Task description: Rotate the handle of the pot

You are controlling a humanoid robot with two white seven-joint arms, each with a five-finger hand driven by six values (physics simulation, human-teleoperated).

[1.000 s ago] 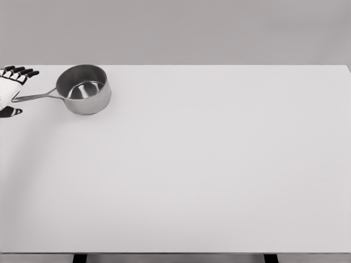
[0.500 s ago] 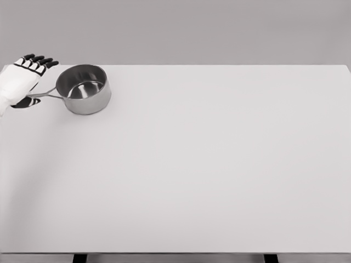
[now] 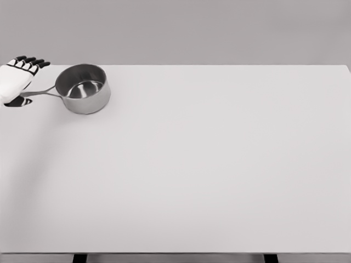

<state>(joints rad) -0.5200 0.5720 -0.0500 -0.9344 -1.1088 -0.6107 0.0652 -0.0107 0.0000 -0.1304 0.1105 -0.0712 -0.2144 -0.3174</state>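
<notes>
The near half of the white table [image 3: 208,186] lies bare. Farther back, at the far left corner, the steel pot [image 3: 84,88] stands upright, its thin handle [image 3: 41,93] pointing left toward the table's edge. Since half a second ago the left hand [image 3: 17,78] has drawn back leftward and dropped a little; it now is around the handle's outer end, fingers extended and loosely spread, the handle between them and the thumb. The handle looks marginally flatter than a second ago, and the pot itself has moved very slightly left and back. The hand seems to be just starting to move the handle, so the rotation has likely barely begun. The right arm is out of sight
</notes>
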